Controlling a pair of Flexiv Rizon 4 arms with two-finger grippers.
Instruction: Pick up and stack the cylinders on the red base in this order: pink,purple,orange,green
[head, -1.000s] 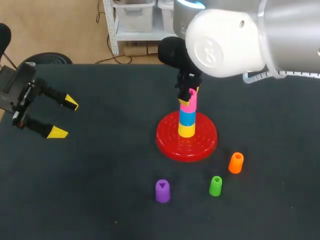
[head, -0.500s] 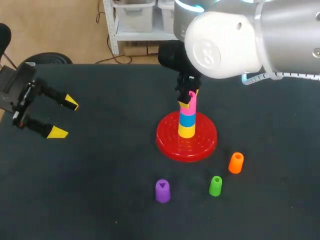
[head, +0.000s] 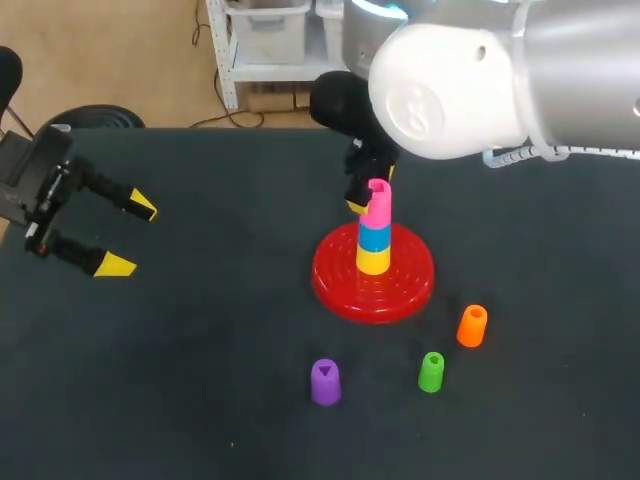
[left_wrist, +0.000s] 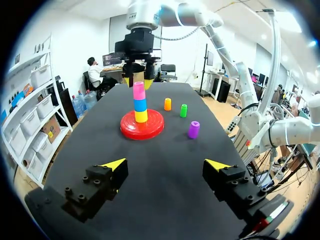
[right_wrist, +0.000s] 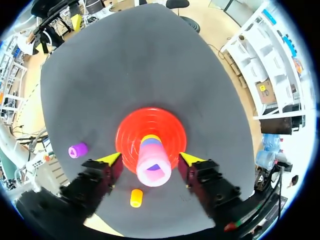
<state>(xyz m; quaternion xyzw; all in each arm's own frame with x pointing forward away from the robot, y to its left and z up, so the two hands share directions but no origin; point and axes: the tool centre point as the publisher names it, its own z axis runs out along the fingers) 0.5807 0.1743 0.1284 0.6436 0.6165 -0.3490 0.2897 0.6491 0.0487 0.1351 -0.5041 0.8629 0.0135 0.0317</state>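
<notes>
plainly upright on the red base (head: 335, 282): pink cylinder (head: 378, 200), long axis vertical, hollow end up, topping a blue piece (head: 375, 234) and a yellow piece (head: 373, 260). right gripper (right_wrist: 150, 159) at its top, fingers spread to either side, clear of it. left gripper (head: 128, 236) spread wide too, gripping nothing, well apart near the table's (head: 200, 400) left edge. purple cylinder (head: 325, 381), green cylinder (head: 431, 371) and orange cylinder (head: 471, 326) upright on the table, near the base.

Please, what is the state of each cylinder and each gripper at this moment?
Pink cylinder: atop the stack, not gripped.
Purple cylinder: upright on the table.
Orange cylinder: upright on the table.
Green cylinder: upright on the table.
Left gripper: open, empty.
Right gripper: open, by the pink cylinder.
</notes>
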